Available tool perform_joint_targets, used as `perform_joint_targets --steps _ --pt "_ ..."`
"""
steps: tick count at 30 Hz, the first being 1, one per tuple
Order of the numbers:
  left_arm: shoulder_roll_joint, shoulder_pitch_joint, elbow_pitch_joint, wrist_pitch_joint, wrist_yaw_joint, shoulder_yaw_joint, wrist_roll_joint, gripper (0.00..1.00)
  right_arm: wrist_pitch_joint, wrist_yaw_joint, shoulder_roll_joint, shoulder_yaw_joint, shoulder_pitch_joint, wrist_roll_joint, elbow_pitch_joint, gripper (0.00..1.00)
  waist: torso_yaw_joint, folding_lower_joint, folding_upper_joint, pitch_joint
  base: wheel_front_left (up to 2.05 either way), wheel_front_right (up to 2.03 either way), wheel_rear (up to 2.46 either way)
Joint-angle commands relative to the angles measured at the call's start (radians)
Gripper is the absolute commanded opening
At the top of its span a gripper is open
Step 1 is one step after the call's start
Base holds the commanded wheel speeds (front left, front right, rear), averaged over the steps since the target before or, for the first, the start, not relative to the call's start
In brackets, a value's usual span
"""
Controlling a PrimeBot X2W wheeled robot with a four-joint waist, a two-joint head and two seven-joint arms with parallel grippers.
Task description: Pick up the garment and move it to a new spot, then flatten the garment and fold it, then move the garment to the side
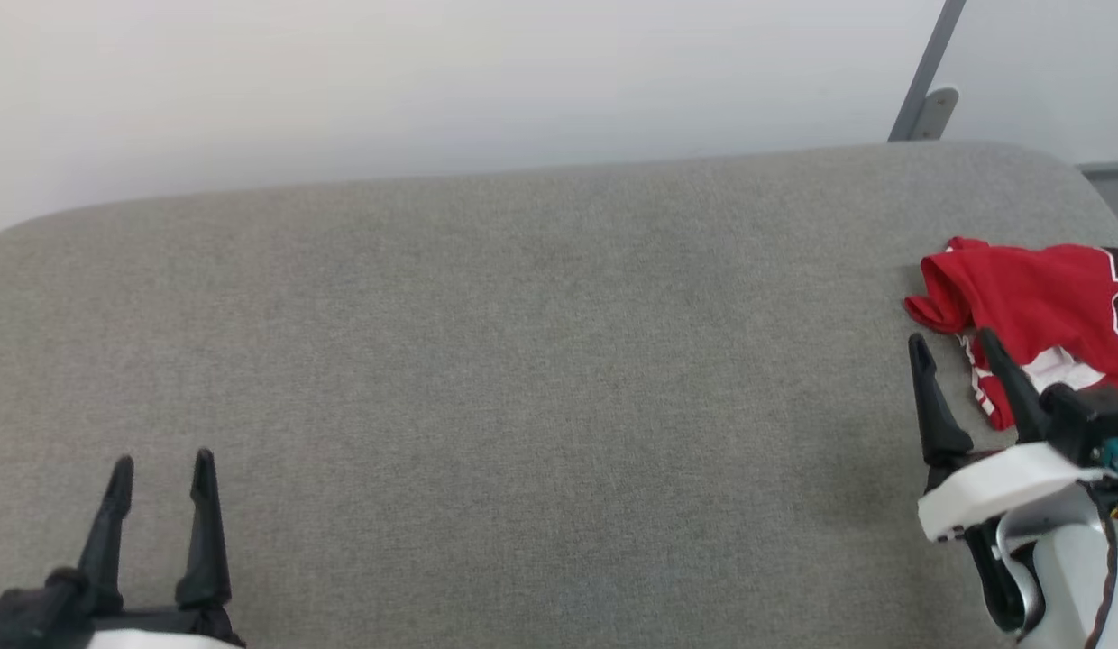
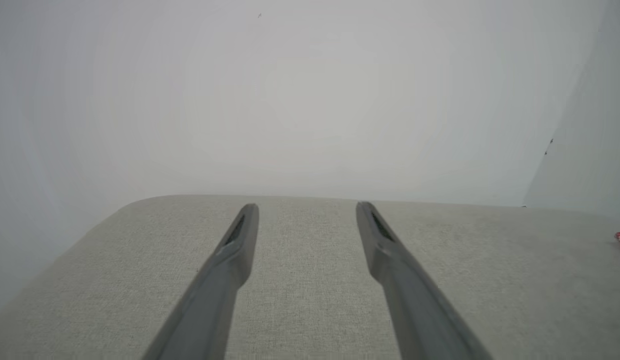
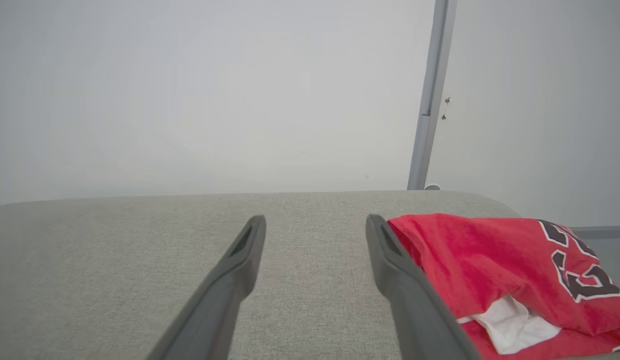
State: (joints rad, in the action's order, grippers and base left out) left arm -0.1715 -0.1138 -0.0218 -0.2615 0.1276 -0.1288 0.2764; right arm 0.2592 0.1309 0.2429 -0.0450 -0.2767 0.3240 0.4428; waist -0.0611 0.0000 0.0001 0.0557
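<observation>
R gripper (image 1: 953, 338): your jaws stood apart, empty.
L gripper (image 1: 162, 458): apart too, empty, well left of the work.
Garment (image 1: 1028, 288): crumpled on grey pad (image 1: 523, 361), just right of R fingers; contact unclear.
Progress: looked like nothing was done; you had pick-up, move, flatten, fold and set-aside left.

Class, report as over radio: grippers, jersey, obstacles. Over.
Left gripper open, empty. Right gripper open, beside jersey. Jersey crumpled at far right. Nothing blocking.
</observation>
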Motion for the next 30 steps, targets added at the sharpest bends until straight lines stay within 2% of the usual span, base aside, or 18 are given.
perform_joint_targets --steps 1,11,30 --pt "0.002 -0.02 -0.005 -0.005 0.003 -0.004 -0.001 1.0 0.006 0.0 -0.005 0.004 0.021 -0.01 -0.018 1.0 0.007 0.0 -0.0001 -0.014 0.0 0.0 0.0" --pt "0.013 -0.094 -0.007 -0.005 0.003 0.006 0.015 1.0 0.006 0.0 -0.046 0.063 0.154 -0.055 -0.136 1.0 0.03 0.0 -0.0001 -0.056 0.0 0.0 0.0" --pt "0.033 -0.116 0.0 -0.005 0.003 0.013 0.003 1.0 0.006 0.0 -0.101 0.105 0.267 -0.082 -0.215 1.0 0.045 0.0 -0.0001 -0.073 0.0 0.0 0.0"
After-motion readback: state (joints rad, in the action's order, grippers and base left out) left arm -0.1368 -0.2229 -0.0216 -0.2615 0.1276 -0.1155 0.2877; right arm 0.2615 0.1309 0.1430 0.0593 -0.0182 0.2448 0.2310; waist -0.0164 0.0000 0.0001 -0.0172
